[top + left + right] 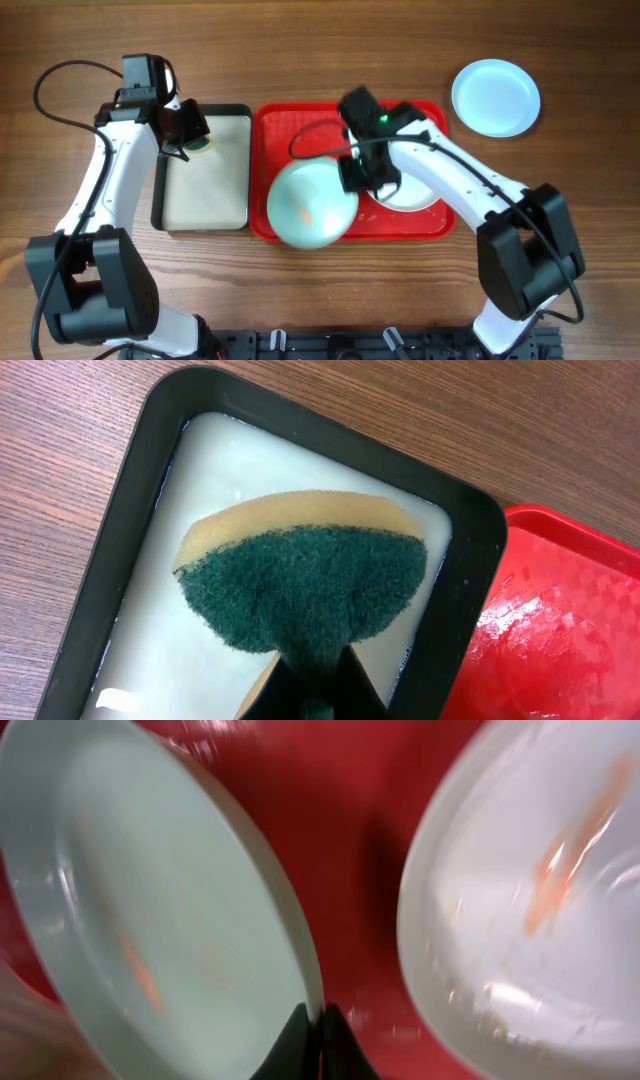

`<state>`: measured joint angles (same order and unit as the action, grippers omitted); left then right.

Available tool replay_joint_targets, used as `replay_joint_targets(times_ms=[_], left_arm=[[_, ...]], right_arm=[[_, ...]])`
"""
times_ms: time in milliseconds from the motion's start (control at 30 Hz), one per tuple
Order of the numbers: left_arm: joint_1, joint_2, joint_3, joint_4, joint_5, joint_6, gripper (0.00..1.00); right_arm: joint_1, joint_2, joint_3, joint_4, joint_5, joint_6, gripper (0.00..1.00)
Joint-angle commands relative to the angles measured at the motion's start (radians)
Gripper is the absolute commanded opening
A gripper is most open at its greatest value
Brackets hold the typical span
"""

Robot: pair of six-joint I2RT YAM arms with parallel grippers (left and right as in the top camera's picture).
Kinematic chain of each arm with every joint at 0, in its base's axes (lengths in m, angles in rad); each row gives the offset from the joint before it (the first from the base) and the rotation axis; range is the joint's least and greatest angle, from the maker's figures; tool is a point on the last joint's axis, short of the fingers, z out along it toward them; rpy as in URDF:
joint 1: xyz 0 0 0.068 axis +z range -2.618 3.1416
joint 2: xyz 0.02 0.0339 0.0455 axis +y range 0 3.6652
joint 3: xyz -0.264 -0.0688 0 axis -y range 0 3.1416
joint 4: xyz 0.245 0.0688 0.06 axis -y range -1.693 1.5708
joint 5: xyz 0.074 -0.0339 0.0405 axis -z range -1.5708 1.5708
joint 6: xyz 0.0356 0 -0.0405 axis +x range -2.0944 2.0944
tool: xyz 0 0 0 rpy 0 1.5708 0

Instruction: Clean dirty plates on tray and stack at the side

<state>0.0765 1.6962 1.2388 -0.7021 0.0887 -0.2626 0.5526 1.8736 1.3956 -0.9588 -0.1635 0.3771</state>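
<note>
Overhead shows two plates (310, 205) on one tray (285, 125), one plate (495, 97) apart.

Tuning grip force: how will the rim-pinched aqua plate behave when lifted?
The aqua plate looks glossy, so probably slippery in the right gripper. Pinched only at its rim, it may swing. It looks rigid, so unlikely to flex.

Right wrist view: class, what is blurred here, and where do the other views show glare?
Right wrist view: aqua plate and white plate both smeared, out of focus; left wrist view: sponge sharp, glare on the red tray; overhead view: sharp except the blurred right gripper and aqua plate, evenly lit.
</note>
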Motion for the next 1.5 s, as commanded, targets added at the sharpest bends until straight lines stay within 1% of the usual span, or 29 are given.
replay_joint_targets(times_ms=[0,67,267,400,533,567,600,633,667,700,733,800,900,1000,1067,1233,1267,1300,1333,1467], left_arm=[[-0.003,-0.004,0.005,0.006,0.016,0.024,0.04],[-0.003,-0.004,0.005,0.006,0.016,0.024,0.04],[-0.003,-0.004,0.005,0.006,0.016,0.024,0.04],[-0.003,-0.004,0.005,0.006,0.016,0.024,0.04],[-0.003,-0.004,0.005,0.006,0.016,0.024,0.04],[-0.003,-0.004,0.005,0.006,0.016,0.024,0.04],[-0.003,-0.004,0.005,0.006,0.016,0.024,0.04],[-0.003,-0.004,0.005,0.006,0.016,0.024,0.04],[-0.003,-0.004,0.005,0.006,0.016,0.024,0.04],[-0.003,-0.004,0.005,0.006,0.016,0.024,0.04],[-0.003,-0.004,0.005,0.006,0.016,0.024,0.04],[-0.003,-0.004,0.005,0.006,0.016,0.024,0.04],[-0.003,-0.004,0.005,0.006,0.016,0.024,0.04],[-0.003,-0.004,0.005,0.004,0.016,0.024,0.04],[-0.003,-0.004,0.005,0.005,0.016,0.024,0.04],[-0.003,-0.004,0.005,0.005,0.016,0.024,0.04],[-0.003,-0.004,0.005,0.005,0.016,0.024,0.04],[-0.003,-0.004,0.005,0.005,0.016,0.024,0.04],[-0.003,-0.004,0.005,0.005,0.016,0.024,0.04],[-0.003,-0.004,0.005,0.005,0.016,0.024,0.04]], right_arm=[[-0.009,0.000,0.043,0.121,0.148,-0.010,0.04],[-0.009,0.003,0.034,0.203,0.211,-0.010,0.04],[-0.009,0.043,0.016,0.338,0.220,-0.007,0.04],[-0.009,0.095,0.016,0.334,0.204,0.051,0.04],[-0.009,0.111,0.016,0.290,0.126,0.079,0.05],[-0.009,0.111,0.016,0.280,0.116,0.079,0.09],[-0.009,0.111,0.016,0.270,0.110,0.074,0.18],[-0.009,0.111,0.016,0.267,0.111,0.028,0.39],[-0.012,0.111,0.022,0.274,0.128,-0.071,0.61],[-0.019,0.111,0.040,0.278,0.160,-0.152,0.65],[-0.032,0.111,0.063,0.277,0.177,-0.220,0.65],[-0.052,0.111,0.086,0.291,0.178,-0.246,0.64],[-0.085,0.121,0.085,0.344,0.137,-0.247,0.57],[-0.090,0.156,0.084,0.386,0.053,-0.283,0.57],[-0.089,0.182,0.084,0.399,0.027,-0.298,0.55],[-0.088,0.220,0.084,0.385,0.008,-0.296,0.41],[-0.088,0.224,0.084,0.379,-0.016,-0.295,0.33],[-0.088,0.224,0.084,0.373,-0.022,-0.293,0.22],[-0.089,0.224,0.084,0.368,-0.021,-0.279,0.19],[-0.089,0.224,0.084,0.327,-0.022,-0.245,0.19]])
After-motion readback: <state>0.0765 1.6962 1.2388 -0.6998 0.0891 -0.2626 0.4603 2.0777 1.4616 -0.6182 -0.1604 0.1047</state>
